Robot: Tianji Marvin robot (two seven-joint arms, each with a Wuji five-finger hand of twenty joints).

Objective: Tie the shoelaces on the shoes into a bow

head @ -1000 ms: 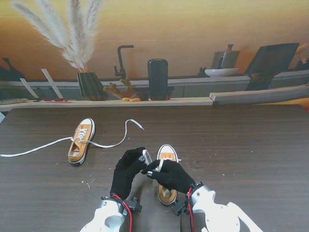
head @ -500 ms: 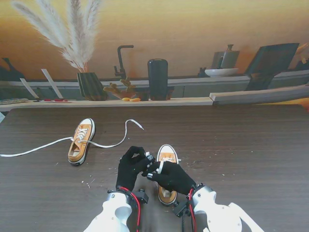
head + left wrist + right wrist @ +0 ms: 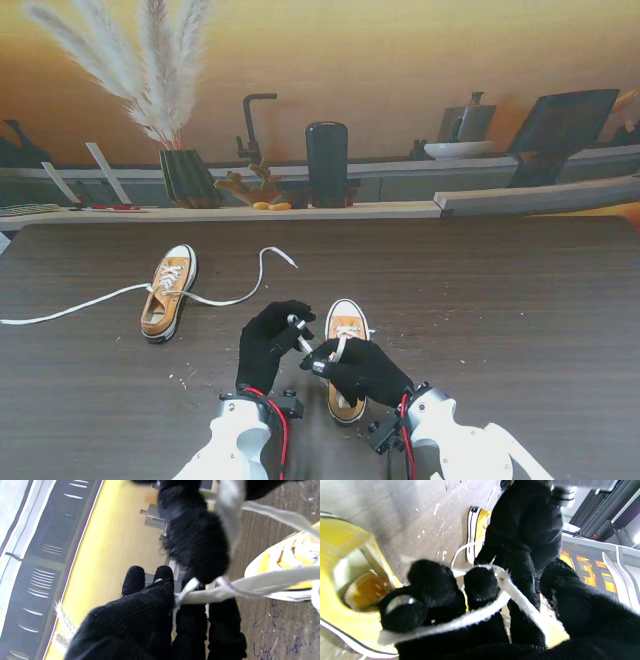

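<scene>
Two black-gloved robot hands meet over an orange shoe (image 3: 346, 345) with a white toe cap, which stands on the dark wood desk (image 3: 520, 300) nearest to me, toe pointing away. This near shoe is the landmark for everything else.

The left robot hand (image 3: 268, 345) sits just to the left of the near shoe, its fingers closed on a flat white shoelace (image 3: 299, 335); the left wrist view shows the thumb and fingers (image 3: 140, 605) pinching the lace (image 3: 237, 590), which runs taut toward the shoe (image 3: 287, 562). The right robot hand (image 3: 362, 368) lies over the near shoe's middle, the heel still showing below it, and is clamped on another stretch of the lace (image 3: 338, 349); the right wrist view shows the lace (image 3: 480, 615) passing across its curled fingertips (image 3: 480, 585). The two hands are almost touching, with the lace strands crossing between them above the shoe's lacing.

Farther from me and to the left of the near shoe, well apart from it, a second orange shoe (image 3: 168, 291) stands on the desk, untied. Its long white laces (image 3: 235, 292) trail flat across the desk, one toward the left edge, the other curling right.

Beyond the near shoe, at the desk's far edge, a shelf (image 3: 300, 211) carries a ribbed vase of pampas grass (image 3: 186, 176) and a tall dark cylinder (image 3: 327, 163)
</scene>
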